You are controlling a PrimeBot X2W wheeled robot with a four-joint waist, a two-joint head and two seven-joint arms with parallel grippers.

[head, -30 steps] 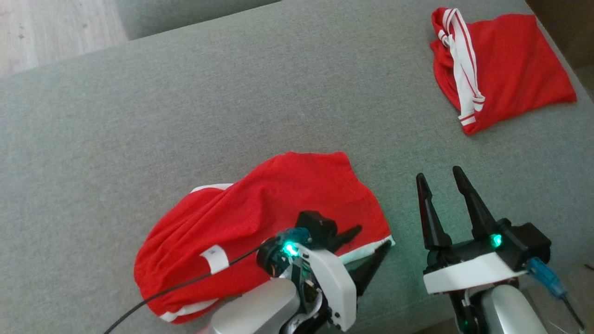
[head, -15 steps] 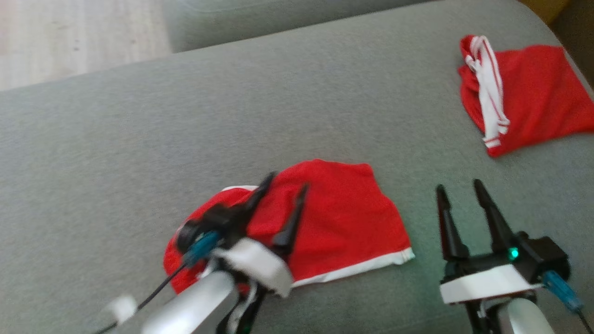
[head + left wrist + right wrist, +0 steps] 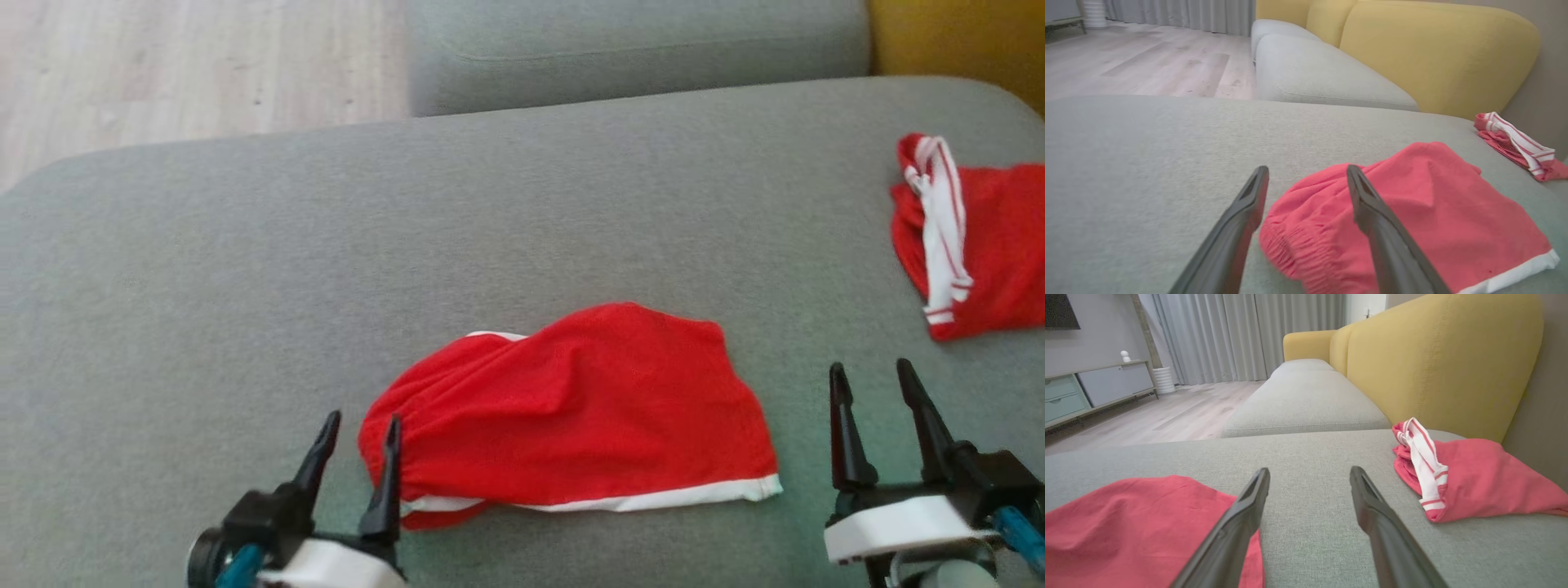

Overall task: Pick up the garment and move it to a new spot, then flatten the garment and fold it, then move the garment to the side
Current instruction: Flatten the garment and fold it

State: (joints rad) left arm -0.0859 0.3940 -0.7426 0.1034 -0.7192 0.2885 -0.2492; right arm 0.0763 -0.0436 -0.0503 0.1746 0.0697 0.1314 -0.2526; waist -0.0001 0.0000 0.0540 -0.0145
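A red garment (image 3: 571, 420) with a white hem lies folded on the grey sofa seat (image 3: 245, 269), in front of me. It also shows in the left wrist view as the garment (image 3: 1433, 212) and at the lower left of the right wrist view as the garment (image 3: 1126, 522). My left gripper (image 3: 361, 429) stands open just left of its gathered end, holding nothing; in its wrist view the left gripper (image 3: 1306, 173) frames that end. My right gripper (image 3: 873, 376) is open to the right of the garment, over bare cushion, also seen as the right gripper (image 3: 1309, 473).
A second red garment with white stripes (image 3: 971, 245) lies at the far right of the seat, near the yellow backrest (image 3: 1445, 359). Another grey cushion (image 3: 637, 49) adjoins at the back. Wooden floor (image 3: 188, 65) lies beyond the seat's left edge.
My left gripper has come off the garment and drawn back to its left end, fingers now pointing forward. The head camera has tilted up and shifted, so the scene sits lower and rightward.
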